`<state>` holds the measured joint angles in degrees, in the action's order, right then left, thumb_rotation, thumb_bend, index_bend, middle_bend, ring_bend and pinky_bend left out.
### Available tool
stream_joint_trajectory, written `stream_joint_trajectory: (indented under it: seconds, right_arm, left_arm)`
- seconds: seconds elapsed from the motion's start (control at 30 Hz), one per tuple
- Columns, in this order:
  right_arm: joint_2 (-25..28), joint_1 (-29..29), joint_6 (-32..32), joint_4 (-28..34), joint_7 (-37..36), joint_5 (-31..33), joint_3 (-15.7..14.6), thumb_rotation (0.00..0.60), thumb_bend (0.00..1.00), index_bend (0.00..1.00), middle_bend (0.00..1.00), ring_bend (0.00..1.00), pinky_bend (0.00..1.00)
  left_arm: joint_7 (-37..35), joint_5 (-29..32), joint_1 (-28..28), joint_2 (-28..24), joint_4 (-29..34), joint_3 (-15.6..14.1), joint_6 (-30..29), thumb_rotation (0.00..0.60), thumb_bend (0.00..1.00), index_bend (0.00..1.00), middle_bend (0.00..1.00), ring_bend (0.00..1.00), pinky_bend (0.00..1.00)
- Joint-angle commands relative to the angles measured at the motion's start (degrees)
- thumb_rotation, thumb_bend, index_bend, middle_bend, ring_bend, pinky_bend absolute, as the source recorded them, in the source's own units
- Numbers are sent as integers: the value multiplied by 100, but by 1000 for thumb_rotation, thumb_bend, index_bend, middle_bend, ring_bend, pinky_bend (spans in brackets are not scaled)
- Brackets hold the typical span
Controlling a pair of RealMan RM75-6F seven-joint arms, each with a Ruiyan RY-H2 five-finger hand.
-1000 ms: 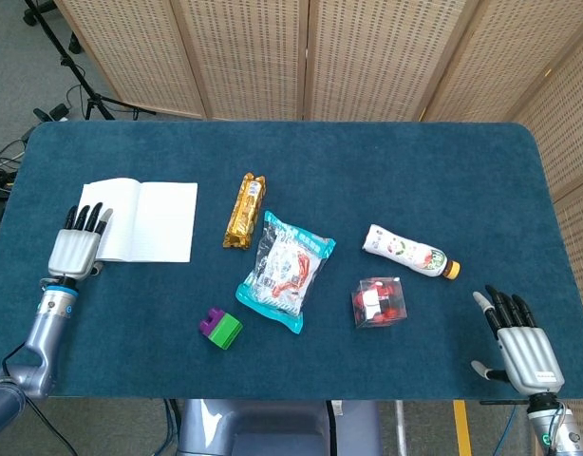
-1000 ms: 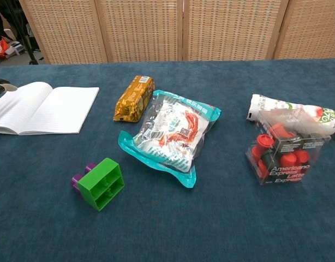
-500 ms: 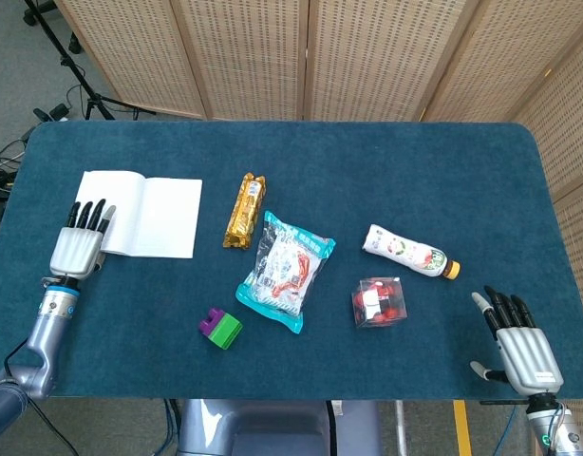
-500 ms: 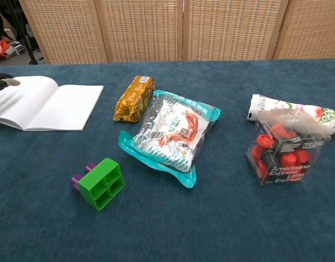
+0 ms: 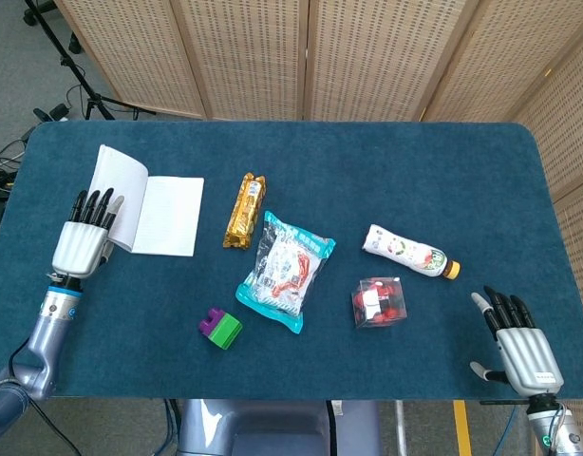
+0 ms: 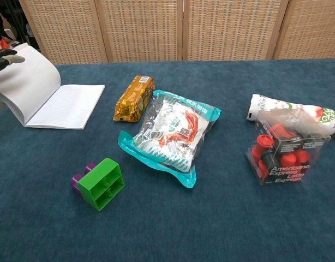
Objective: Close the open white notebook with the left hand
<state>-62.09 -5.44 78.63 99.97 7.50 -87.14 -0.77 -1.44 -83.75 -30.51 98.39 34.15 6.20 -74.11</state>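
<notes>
The white notebook (image 5: 163,215) lies at the table's left side, its right half flat and its left half (image 6: 25,79) raised at a slant. My left hand (image 5: 83,237) holds that raised half by its left edge with its fingertips (image 6: 5,56) over the upper face of the page and its thumb beneath, lifting it. In the chest view only those dark fingertips show at the left edge. My right hand (image 5: 521,347) hovers at the near right corner, fingers spread, holding nothing.
On the blue table (image 5: 367,171) lie a gold snack bar (image 5: 244,210), a teal snack bag (image 5: 285,270), a green and purple block (image 5: 220,328), a clear box of red items (image 5: 381,301) and a white bottle (image 5: 408,251). Wicker screens stand behind.
My left hand has moved up and to the right, raising the notebook's left half from flat to a steep slant. The notebook slid slightly right. The right hand stayed still.
</notes>
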Motion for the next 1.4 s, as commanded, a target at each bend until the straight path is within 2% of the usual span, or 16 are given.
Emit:
stream_joint_trajectory:
  seconds: [0.03, 0.27, 0.47, 0.6, 0.63, 0.7, 0.8, 0.83, 0.87, 0.93, 1.0, 1.17, 1.4]
  right_arm:
    - [6, 1, 1, 6, -5, -2, -1, 600, 2, 0, 0, 0, 0]
    - [10, -1, -7, 9, -15, -10, -10, 600, 2, 0, 0, 0, 0]
    - [27, 3, 4, 25, -8, -9, -8, 600, 2, 0, 0, 0, 0]
    - [35, 9, 15, 22, -20, -7, -6, 600, 2, 0, 0, 0, 0]
    - [38, 11, 18, 20, -23, -2, -4, 600, 2, 0, 0, 0, 0]
    - [46, 15, 24, 18, -30, 8, 1, 600, 2, 0, 0, 0, 0]
    - [48, 20, 48, 18, -9, 8, 11, 600, 2, 0, 0, 0, 0]
    - [50, 26, 73, 27, 7, -2, 17, 600, 2, 0, 0, 0, 0]
    - [52, 32, 91, 38, 21, -10, 18, 600, 2, 0, 0, 0, 0]
    - [55, 40, 115, 52, 45, -15, 23, 600, 2, 0, 0, 0, 0]
    - [54, 49, 141, 70, 80, -18, 30, 600, 2, 0, 0, 0, 0]
    - [46, 51, 171, 101, 121, -59, 32, 600, 2, 0, 0, 0, 0]
    - [29, 67, 224, 115, 147, -131, 19, 600, 2, 0, 0, 0, 0]
  left_arm:
    - [-242, -117, -11, 63, -75, 53, -406, 600, 309, 0, 0, 0, 0]
    - [-698, -259, -19, 245, -218, 187, -1268, 600, 303, 0, 0, 0, 0]
    - [-842, -343, 27, 250, -231, 126, -1447, 600, 287, 0, 0, 0, 0]
    - [-762, -330, 178, 98, 57, 37, -1384, 600, 276, 0, 0, 0, 0]
    - [-666, -284, 267, 11, 241, 2, -1298, 600, 274, 0, 0, 0, 0]
    - [-220, -171, 507, -383, 1078, -106, -1097, 600, 271, 0, 0, 0, 0]
    - [762, 133, 919, -1358, 3126, -301, -808, 600, 265, 0, 0, 0, 0]
    - [952, 195, 1160, -1648, 3794, -435, -915, 600, 262, 0, 0, 0, 0]
    - [1154, 206, 1335, -1897, 4327, -553, -1023, 600, 261, 0, 0, 0, 0]
    - [1468, 315, 1505, -2202, 4996, -673, -1024, 600, 259, 0, 0, 0, 0]
    - [1648, 356, 1642, -2414, 5460, -814, -993, 600, 257, 0, 0, 0, 0]
    - [1926, 205, 1807, -2605, 5820, -963, -1117, 600, 257, 0, 0, 0, 0]
    - [1934, -37, 1981, -2709, 6061, -909, -1395, 600, 258, 0, 0, 0, 0]
